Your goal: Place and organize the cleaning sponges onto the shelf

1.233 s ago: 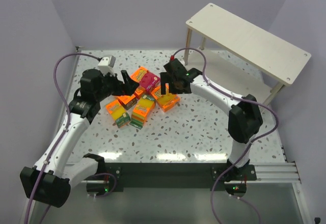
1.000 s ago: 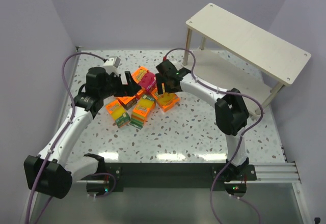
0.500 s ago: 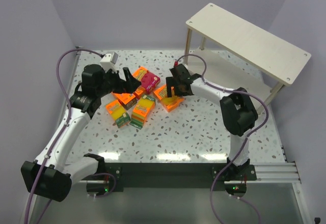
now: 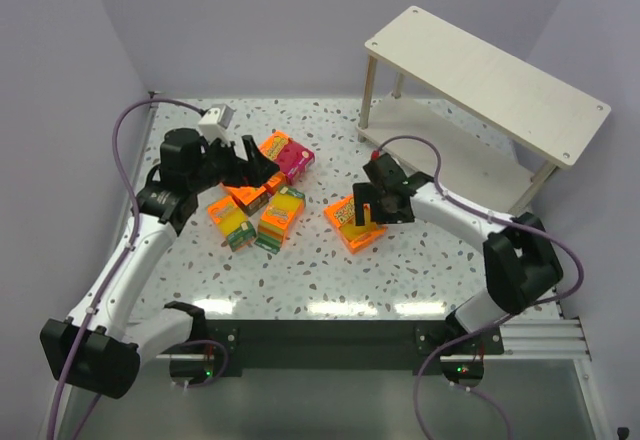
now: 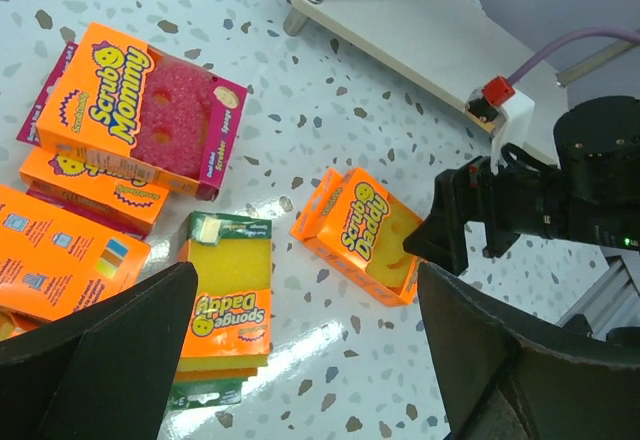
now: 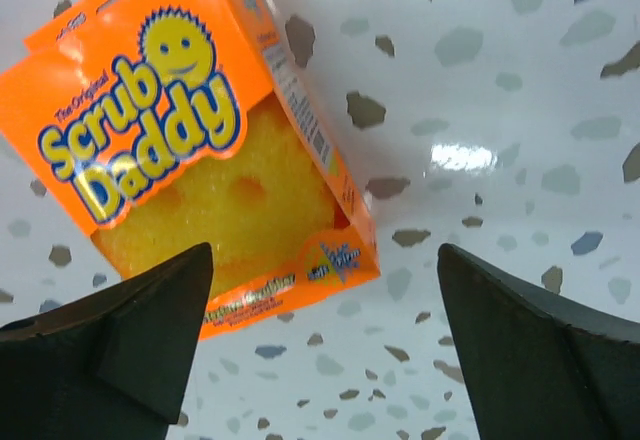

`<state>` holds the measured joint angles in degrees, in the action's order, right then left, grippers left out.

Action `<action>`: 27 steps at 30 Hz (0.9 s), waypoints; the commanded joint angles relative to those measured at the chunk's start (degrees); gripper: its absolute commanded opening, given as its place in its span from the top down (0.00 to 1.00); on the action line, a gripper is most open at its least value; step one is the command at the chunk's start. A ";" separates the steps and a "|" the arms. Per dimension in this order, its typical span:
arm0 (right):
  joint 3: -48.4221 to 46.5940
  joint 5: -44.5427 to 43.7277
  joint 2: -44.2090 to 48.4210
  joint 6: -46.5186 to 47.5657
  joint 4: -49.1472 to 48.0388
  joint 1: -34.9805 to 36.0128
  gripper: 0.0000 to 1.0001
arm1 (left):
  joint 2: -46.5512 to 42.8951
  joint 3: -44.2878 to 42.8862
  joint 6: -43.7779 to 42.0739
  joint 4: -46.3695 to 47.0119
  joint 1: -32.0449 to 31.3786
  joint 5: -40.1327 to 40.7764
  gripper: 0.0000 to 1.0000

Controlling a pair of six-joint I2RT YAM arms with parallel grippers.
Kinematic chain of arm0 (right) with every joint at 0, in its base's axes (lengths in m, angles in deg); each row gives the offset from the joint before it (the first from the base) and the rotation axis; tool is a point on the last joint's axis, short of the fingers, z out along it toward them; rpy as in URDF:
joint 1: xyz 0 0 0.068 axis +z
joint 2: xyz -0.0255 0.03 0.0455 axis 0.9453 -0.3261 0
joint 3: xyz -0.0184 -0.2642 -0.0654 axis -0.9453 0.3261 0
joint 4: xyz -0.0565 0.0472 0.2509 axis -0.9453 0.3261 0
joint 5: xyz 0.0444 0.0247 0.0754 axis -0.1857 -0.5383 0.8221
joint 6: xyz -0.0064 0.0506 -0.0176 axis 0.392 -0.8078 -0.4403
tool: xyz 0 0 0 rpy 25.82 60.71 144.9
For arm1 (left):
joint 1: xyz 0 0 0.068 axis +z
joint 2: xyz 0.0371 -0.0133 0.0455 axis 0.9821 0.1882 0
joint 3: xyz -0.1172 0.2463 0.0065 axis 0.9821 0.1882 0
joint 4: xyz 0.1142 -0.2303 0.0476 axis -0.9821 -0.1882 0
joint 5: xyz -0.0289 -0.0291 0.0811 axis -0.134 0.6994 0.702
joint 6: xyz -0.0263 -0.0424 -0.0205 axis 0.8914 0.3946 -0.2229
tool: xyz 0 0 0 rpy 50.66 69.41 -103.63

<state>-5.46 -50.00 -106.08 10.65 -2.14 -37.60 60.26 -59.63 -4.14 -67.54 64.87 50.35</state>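
Right wrist, sponge pack (image 6: 215, 175) beneath right hand (image 6: 322, 260)

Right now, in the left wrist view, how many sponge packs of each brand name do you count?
Scrub Mommy pack: 1
Scrub Daddy pack: 1
Sponge Daddy pack: 1
orange packs, name not readable: 4
Total: 7
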 commanded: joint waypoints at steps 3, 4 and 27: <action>5.92 11.25 10.67 -3.36 3.23 -0.05 0.03 | -2.52 2.60 5.74 2.54 -1.27 -5.04 0.10; 7.58 14.40 13.38 -3.45 2.79 -0.05 0.03 | -2.52 3.82 6.89 2.81 -2.14 -5.22 0.13; 0.22 4.85 9.20 2.27 2.17 -12.09 1.00 | 24.28 1.03 25.10 -3.26 -34.41 35.39 1.00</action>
<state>-2.79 -44.78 -95.89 12.20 0.96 -48.35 81.79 -56.09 18.72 -71.87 30.64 80.60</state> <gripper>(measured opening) 0.010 0.015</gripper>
